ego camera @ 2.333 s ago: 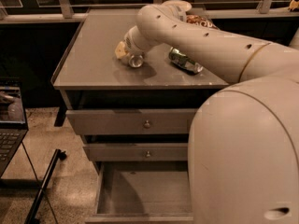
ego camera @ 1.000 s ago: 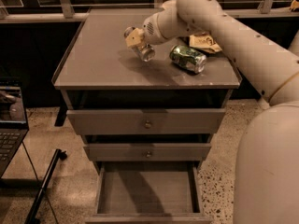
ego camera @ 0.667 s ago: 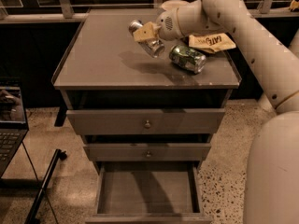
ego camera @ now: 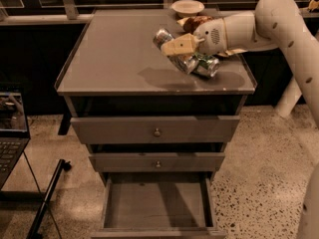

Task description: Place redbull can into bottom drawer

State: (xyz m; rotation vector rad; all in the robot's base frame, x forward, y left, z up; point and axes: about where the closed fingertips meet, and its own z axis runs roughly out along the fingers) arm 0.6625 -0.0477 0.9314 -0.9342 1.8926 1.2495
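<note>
My gripper (ego camera: pixel 168 47) is over the right half of the cabinet top, shut on the redbull can (ego camera: pixel 162 35). The slim silver can is tilted, its top end pointing up and left, and it hangs above the top; its shadow falls on the surface below. The fatter green and silver can (ego camera: pixel 208 66) lies on its side just right of the held can. The bottom drawer (ego camera: pixel 156 203) is pulled out at the foot of the cabinet, a shallow grey tray with a bare floor.
A white bowl (ego camera: pixel 187 7) and a snack bag (ego camera: pixel 192 22) sit at the back right of the cabinet top (ego camera: pixel 109 59). The two upper drawers with knobs (ego camera: pixel 157 132) are closed. A laptop (ego camera: pixel 11 128) and a stand stay at the left.
The arm has swung out to the right, uncovering the drawers. The gripper with the can has moved right along the cabinet top, towards the green can.
</note>
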